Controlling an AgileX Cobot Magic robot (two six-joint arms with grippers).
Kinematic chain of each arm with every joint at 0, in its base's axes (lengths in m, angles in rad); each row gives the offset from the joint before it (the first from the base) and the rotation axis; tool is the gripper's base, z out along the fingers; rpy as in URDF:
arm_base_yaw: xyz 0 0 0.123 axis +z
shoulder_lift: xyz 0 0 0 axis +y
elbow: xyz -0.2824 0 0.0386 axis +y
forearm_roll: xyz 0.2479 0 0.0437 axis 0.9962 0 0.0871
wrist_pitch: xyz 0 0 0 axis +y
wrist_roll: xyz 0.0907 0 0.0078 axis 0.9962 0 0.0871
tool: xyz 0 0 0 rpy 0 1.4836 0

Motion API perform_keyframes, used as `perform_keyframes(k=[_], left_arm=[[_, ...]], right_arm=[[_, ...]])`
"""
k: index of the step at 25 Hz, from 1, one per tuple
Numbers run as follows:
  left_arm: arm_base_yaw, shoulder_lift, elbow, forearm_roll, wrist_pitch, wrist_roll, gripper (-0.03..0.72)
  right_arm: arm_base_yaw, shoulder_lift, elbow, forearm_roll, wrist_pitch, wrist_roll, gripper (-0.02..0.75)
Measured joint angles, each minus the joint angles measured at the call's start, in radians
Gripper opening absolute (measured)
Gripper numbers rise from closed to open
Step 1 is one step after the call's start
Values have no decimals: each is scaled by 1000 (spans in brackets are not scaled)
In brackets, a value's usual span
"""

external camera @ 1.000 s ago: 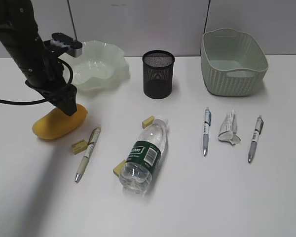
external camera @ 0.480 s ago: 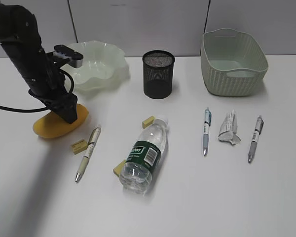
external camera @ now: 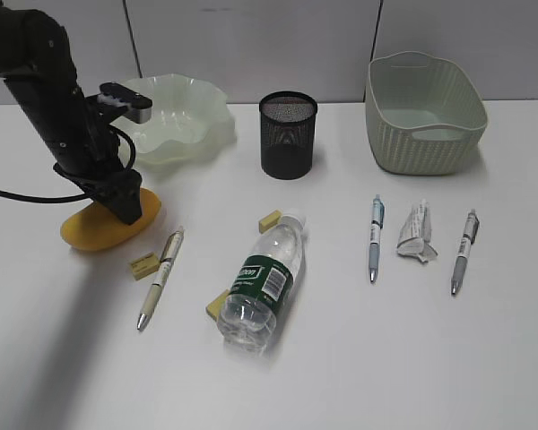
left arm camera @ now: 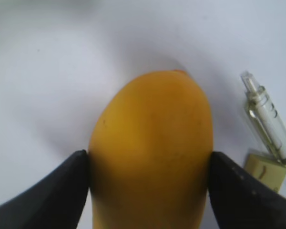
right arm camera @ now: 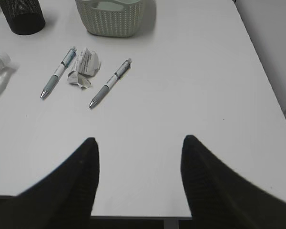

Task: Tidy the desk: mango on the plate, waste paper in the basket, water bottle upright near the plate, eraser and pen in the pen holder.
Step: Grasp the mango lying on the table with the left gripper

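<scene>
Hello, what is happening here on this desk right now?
The left gripper is open around the mango, which lies on the desk in front of the plate. The right gripper is open over bare desk. The water bottle lies on its side, and the pens, erasers and waste paper are not yet put away.

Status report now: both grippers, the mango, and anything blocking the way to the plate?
Left gripper open around the mango, mango on the desk. Right gripper open, empty, hovering. Plate empty behind the mango; path looks clear.
</scene>
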Motion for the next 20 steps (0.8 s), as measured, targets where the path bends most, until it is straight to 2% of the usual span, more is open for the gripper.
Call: perform_keyframes(k=[20], left_arm=[[1, -11, 4, -28, 53, 1, 565]], right_arm=[[0, 0, 0, 0, 0, 0, 442]])
